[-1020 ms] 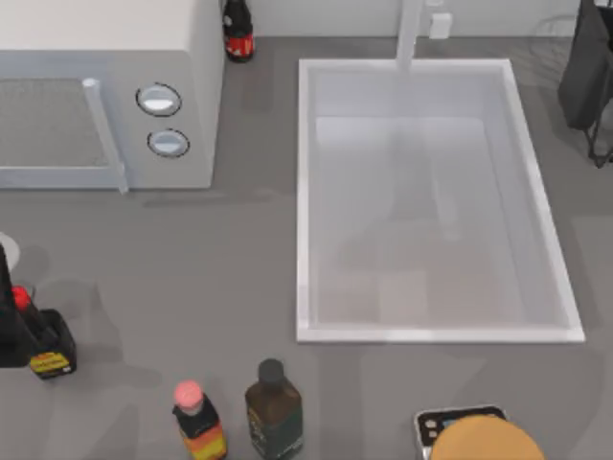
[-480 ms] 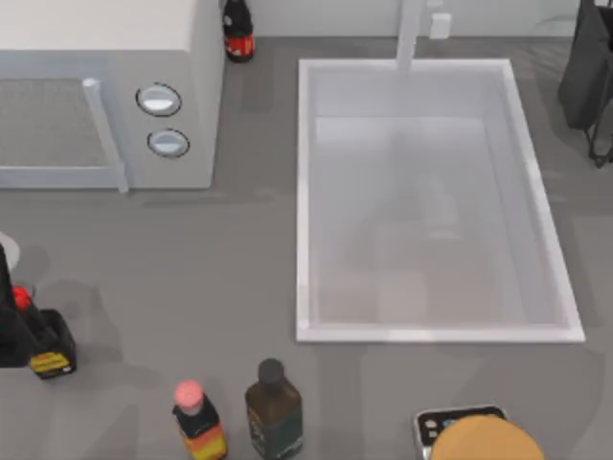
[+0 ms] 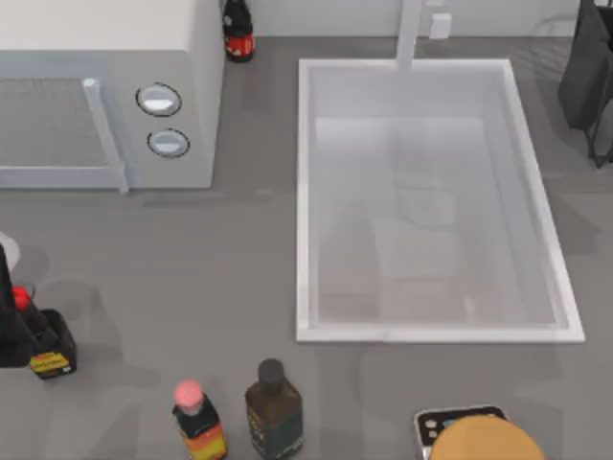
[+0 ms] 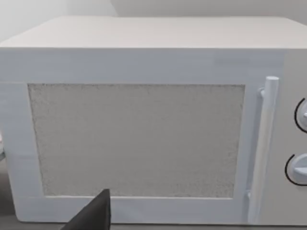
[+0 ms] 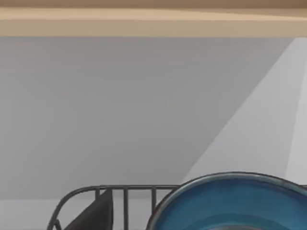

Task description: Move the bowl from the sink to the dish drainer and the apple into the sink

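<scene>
The white sink (image 3: 305, 192) stands right of centre with nothing in it. The blue bowl (image 5: 230, 203) sits close under my right wrist, beside the dark bars of the dish drainer (image 5: 124, 191). My right arm (image 3: 586, 67) is at the far right corner, over the dish drainer (image 3: 601, 144). One right finger (image 5: 96, 213) stands apart from the bowl's rim, so that gripper looks open. One left finger (image 4: 93, 215) points at the microwave door (image 4: 136, 139), and that gripper looks open too. A small red spot (image 3: 19, 299) lies at the left edge; I cannot tell if it is the apple.
The white microwave (image 3: 105, 96) fills the far left. A dark bottle (image 3: 238, 34) stands behind it and another with a yellow label (image 3: 53, 353) at the left edge. Two bottles (image 3: 273, 412) stand at the front. A tan-orange round thing (image 3: 484, 443) rests on a small scale at the front right.
The faint shadows on the sink floor have shifted toward the front. Arms and objects stand as before, but for a grey rounded edge now showing at the dish drainer.
</scene>
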Action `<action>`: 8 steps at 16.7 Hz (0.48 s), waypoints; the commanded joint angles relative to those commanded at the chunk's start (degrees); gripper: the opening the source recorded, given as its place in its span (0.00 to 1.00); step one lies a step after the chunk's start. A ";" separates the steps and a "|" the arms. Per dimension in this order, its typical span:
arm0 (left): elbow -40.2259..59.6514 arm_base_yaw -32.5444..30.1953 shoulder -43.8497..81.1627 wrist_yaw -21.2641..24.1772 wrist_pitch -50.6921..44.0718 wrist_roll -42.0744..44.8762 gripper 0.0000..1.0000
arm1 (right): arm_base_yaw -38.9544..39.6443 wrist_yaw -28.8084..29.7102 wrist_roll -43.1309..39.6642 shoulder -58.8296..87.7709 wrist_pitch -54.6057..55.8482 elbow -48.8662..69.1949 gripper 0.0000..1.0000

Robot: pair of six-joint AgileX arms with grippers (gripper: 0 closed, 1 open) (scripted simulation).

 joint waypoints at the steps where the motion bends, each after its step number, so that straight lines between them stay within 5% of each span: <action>1: 0.00 0.00 0.00 0.00 0.00 0.00 1.00 | 0.54 0.48 -0.01 -3.16 -1.42 -1.69 1.00; 8: 0.00 0.00 0.00 0.00 0.00 0.00 1.00 | 5.81 4.74 -0.31 -31.90 -15.29 -18.10 1.00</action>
